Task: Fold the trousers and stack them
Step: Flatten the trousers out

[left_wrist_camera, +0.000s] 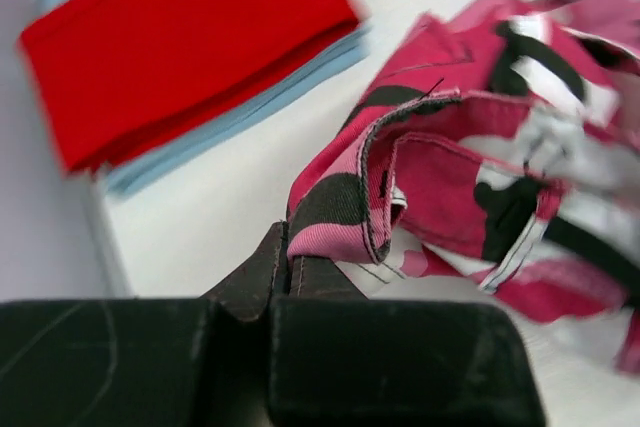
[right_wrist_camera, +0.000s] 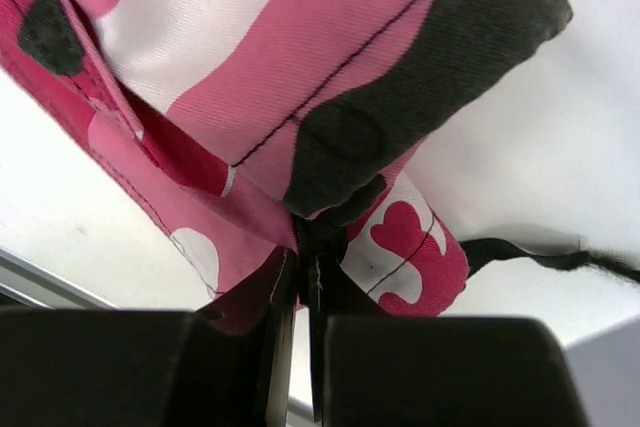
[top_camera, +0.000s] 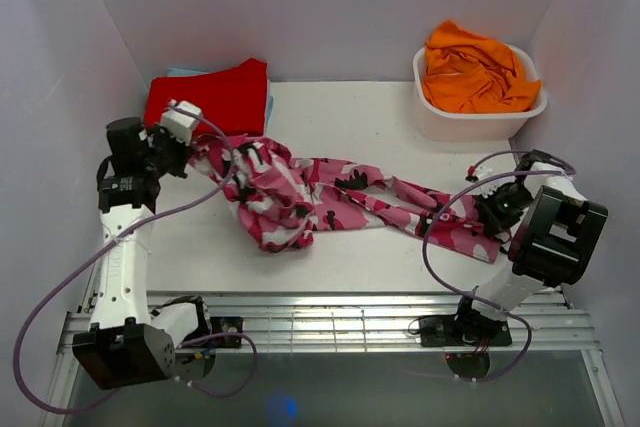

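At the counter's (top_camera: 350, 112) far left corner, a folded red garment (top_camera: 215, 95) lies on light blue cloth (left_wrist_camera: 240, 112). Just beside it, the left fingers (left_wrist_camera: 262, 272) pinch a stitched edge of the trousers (top_camera: 300, 192). The trousers are bunched mid-counter and stretch toward the right edge. There the right fingers (right_wrist_camera: 335, 297) pinch a leg end. In the far right corner, a white tub (top_camera: 440, 119) holds a crumpled orange garment (top_camera: 475, 75).

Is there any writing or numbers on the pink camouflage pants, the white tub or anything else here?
No words, numbers or brand marks can be read in any view.
The pink, white and black camouflage fabric trousers: only printed blotches and stitching, no label showing.
The white plastic tub: plain wall.
The folded red cloth garment: plain.
The crumpled orange cloth garment: plain.
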